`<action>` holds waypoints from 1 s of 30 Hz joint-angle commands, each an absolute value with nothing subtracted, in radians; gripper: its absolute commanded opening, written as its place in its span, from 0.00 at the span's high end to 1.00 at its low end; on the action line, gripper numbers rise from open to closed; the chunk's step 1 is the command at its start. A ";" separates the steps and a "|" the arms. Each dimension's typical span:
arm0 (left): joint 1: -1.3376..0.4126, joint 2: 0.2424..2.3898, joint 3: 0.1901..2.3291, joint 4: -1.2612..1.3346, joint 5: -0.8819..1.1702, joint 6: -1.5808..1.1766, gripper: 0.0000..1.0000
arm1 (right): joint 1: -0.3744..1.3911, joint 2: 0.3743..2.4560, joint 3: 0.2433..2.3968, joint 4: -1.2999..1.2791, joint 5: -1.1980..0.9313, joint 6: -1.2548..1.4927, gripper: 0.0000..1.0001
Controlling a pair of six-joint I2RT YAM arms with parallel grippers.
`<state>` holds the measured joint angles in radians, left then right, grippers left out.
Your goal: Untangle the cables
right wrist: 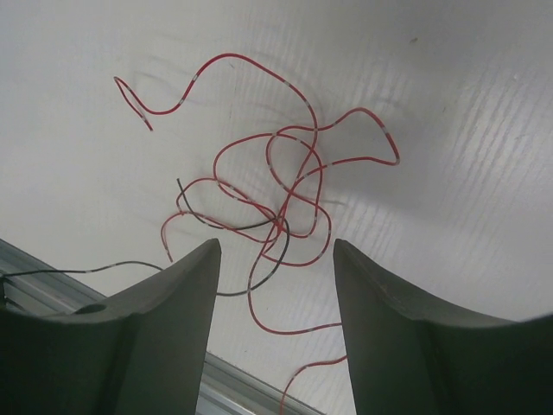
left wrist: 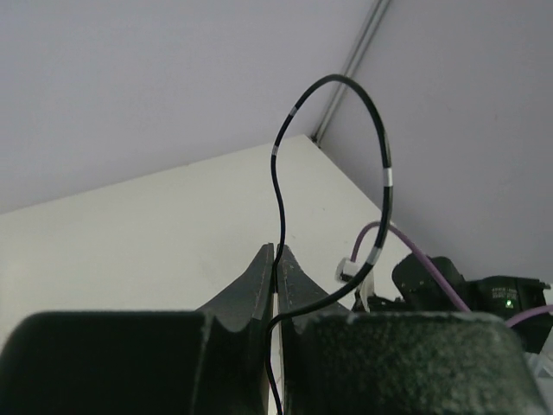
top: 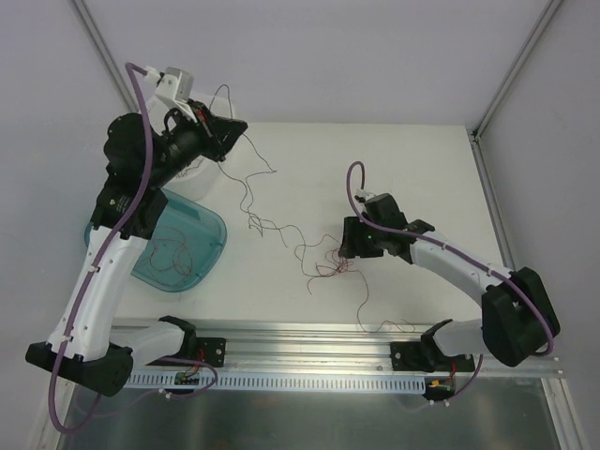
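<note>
The cables are thin red and dark wires. A loose knot of them (top: pixel 328 265) lies mid-table, and one dark strand (top: pixel 251 192) rises from it to my left gripper (top: pixel 239 128), held high at the back left. In the left wrist view the left gripper (left wrist: pixel 277 256) is shut on this dark cable (left wrist: pixel 385 173), which loops above the fingertips. My right gripper (top: pixel 349 247) hovers just right of the knot. In the right wrist view it (right wrist: pixel 276 251) stands open over the red and dark tangle (right wrist: pixel 278 216), with nothing between its fingers.
A teal translucent tray (top: pixel 214 234) at the left holds a few red wires (top: pixel 173 253). A white object (top: pixel 192 173) stands behind it. One thin strand (top: pixel 364 305) trails to the metal rail (top: pixel 309 333) along the table's near edge.
</note>
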<state>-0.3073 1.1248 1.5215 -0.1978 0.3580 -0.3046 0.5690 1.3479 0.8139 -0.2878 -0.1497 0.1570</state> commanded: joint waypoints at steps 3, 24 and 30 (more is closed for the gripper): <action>-0.377 1.098 1.259 -0.164 0.348 -0.304 1.00 | 0.569 1.304 0.813 -0.287 -0.074 0.169 0.42; -0.679 1.107 0.923 -0.206 0.378 -0.195 0.20 | 0.565 1.198 0.816 -0.439 0.077 0.215 0.42; -0.903 1.348 0.988 -0.126 0.195 -0.270 0.27 | 0.535 1.163 0.804 -0.482 0.100 0.274 0.43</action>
<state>-0.8326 1.2507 0.9524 -0.1841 0.3000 -0.2363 0.5545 1.2037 0.8104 -0.4408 0.0643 0.2222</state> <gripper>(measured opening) 0.737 0.575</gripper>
